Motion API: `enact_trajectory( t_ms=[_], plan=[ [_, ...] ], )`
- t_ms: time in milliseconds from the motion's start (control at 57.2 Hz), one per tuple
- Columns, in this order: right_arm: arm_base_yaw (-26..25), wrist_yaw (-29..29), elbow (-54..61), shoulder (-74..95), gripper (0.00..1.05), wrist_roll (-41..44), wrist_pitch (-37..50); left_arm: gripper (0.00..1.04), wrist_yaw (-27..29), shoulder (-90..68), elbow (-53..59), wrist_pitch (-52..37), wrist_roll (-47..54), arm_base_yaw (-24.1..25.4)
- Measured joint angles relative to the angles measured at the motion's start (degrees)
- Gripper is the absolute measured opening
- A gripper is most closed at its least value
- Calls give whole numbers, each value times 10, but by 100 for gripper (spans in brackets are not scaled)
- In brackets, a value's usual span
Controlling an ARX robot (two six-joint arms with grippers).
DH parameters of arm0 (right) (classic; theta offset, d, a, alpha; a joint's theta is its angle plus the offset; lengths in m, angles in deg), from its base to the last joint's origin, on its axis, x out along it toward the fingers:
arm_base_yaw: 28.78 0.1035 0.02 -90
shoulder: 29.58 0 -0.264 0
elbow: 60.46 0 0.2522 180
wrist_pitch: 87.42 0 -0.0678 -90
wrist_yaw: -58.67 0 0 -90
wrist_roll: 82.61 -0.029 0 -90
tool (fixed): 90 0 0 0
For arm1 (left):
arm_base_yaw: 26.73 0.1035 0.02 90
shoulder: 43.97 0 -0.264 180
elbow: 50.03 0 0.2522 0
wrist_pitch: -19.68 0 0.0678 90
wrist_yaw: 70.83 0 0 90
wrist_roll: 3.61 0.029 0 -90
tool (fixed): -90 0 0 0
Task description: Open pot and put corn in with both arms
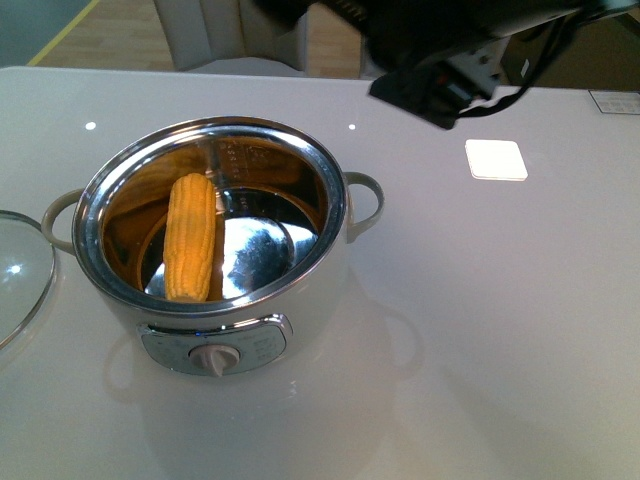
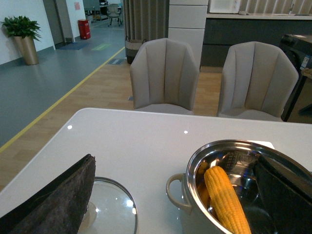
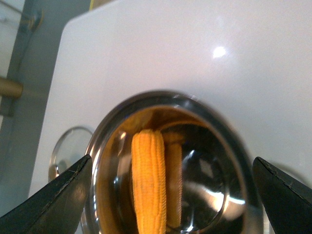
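Note:
The pot [image 1: 300, 300] stands open at the table's centre-left, knob facing me. The corn [image 1: 190, 235] lies inside it, leaning against the left wall. In the left wrist view the corn [image 2: 225, 197] shows in the pot [image 2: 174, 190], and my left gripper [image 2: 174, 160] is open and empty, one finger over the lid and the other over the pot. In the right wrist view my right gripper [image 3: 171, 160] is open and empty, high above the pot [image 3: 234, 146] and the corn [image 3: 147, 180]. The right arm [image 1: 450, 70] hangs over the table's far side.
The glass lid [image 1: 15, 275] lies flat on the table left of the pot, also in the left wrist view [image 2: 112, 209]. A white square pad [image 1: 496, 160] lies at the right rear. Two grey chairs [image 2: 165, 73] stand behind the table's far edge.

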Motion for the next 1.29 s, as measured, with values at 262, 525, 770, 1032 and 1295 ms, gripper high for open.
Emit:
enact_trajectory(
  t_ms=[262,525,770,1032,1295],
  plan=[
    [-91,88,130,-126,96,86,11,98,0,0,0,0,0,0],
    [-141,177,233,-276,96,218,19,98,0,0,0,0,0,0],
    [-143,196,294,-384,96,248,-1,98,0,0,0,0,0,0],
    [-183,112,454,-427,57,360,330,98,0,0,0,0,0,0],
    [-220,77,538,-518,9,376,322,98,0,0,0,0,0,0]
  ],
)
